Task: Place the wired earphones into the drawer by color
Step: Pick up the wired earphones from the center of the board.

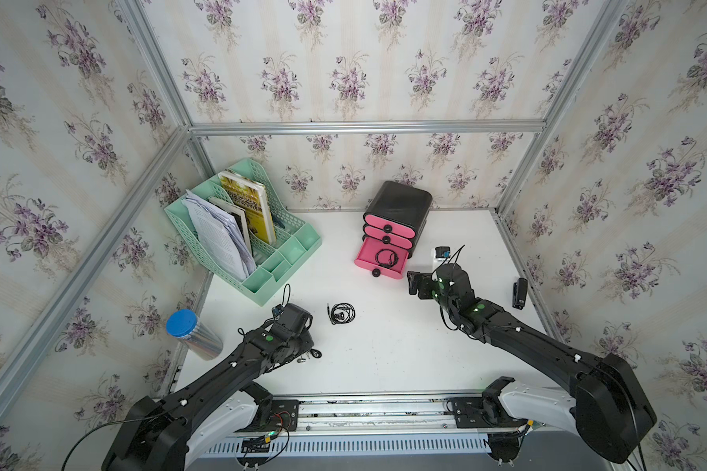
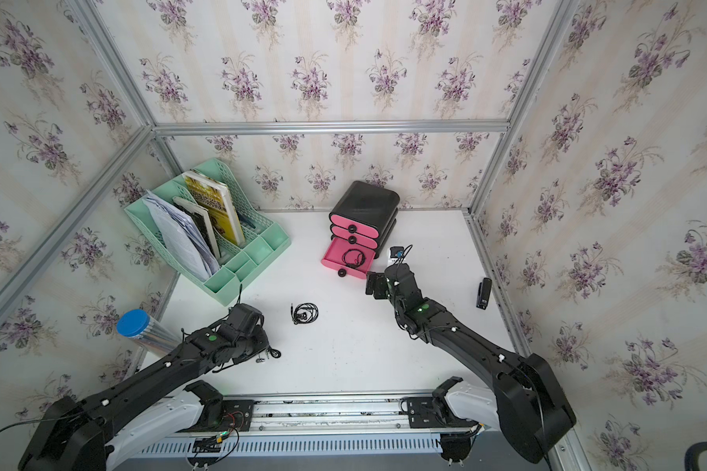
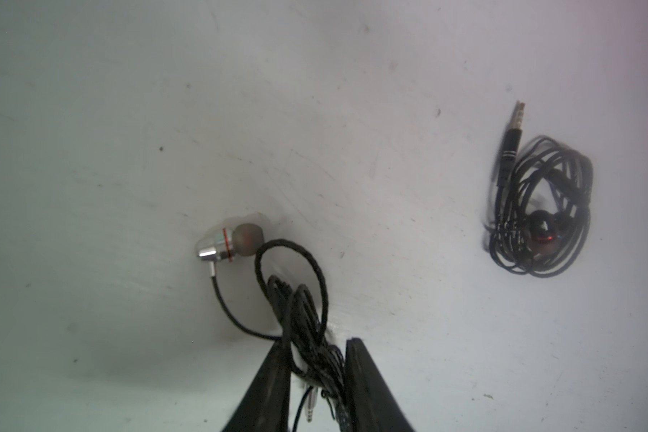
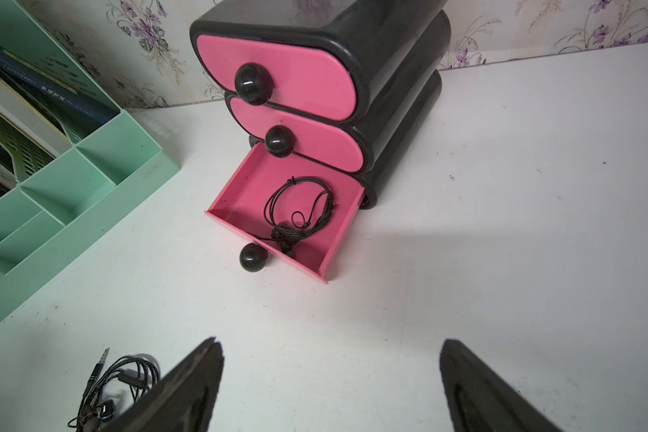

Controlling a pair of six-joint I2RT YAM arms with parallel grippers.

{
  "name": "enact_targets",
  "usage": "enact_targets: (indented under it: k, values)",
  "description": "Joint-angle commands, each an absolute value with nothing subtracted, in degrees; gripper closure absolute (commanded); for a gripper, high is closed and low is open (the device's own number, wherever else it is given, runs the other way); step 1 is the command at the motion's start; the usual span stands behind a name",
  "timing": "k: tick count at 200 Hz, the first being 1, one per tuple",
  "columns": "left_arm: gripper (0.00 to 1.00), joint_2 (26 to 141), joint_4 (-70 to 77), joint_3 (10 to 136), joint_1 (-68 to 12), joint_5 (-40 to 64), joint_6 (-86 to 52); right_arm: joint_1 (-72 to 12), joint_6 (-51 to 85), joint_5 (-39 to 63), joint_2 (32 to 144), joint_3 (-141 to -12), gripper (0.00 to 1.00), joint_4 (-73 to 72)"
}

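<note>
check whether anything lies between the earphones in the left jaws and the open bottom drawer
Only the loose black earphone coil lies roughly on that line; it is flat, so a lifted carry should clear it. The right jaws stand open beside the open drawer, not over it.

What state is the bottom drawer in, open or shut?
Open. The bottom drawer is pulled out of the black cabinet, its pink floor exposed, with one black earphone set lying inside.

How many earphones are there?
3 earphones: one in the open bottom drawer, one in the middle of the table, one in the left claw. More may be hidden in the shut drawers.
</note>
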State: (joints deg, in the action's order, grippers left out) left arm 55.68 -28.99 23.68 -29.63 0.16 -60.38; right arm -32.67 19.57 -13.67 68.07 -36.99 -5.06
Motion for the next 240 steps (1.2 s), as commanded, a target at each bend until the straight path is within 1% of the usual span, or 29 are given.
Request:
enact_targets:
  k: [1, 37, 72, 121, 187, 240]
  values:
    - [0.74, 56.03, -28.01, 23.54, -29.62, -0.62, -60.12, -32.65, 19.89, -14.67, 67.79, -37.01, 0.05, -5.01]
    - [0.85, 56.09, -27.95, 23.55, -29.58, -0.75, -60.11, -32.69, 19.86, -14.77, 67.46, -36.97, 0.06, -4.75]
    - [0.92, 55.07, -27.86, 23.73, -29.62, -1.19, -59.78, -32.69, 19.86, -14.68, 67.43, -36.89, 0.06, -4.79]
    - [0.96, 54.58, -27.12, 26.08, -29.62, -1.23, -56.65, -32.63, 19.86, -14.37, 67.42, -36.9, 0.06, -4.5]
    - [0.98, 54.57, -26.44, 33.54, -29.59, -3.01, -47.3, -32.63, 19.93, -14.81, 66.28, -36.7, 0.06, -3.9]
    - [0.99, 59.93, -23.71, 43.71, -29.56, -1.8, -39.28, -32.68, 20.3, -15.03, 65.53, -36.81, 0.06, -3.65]
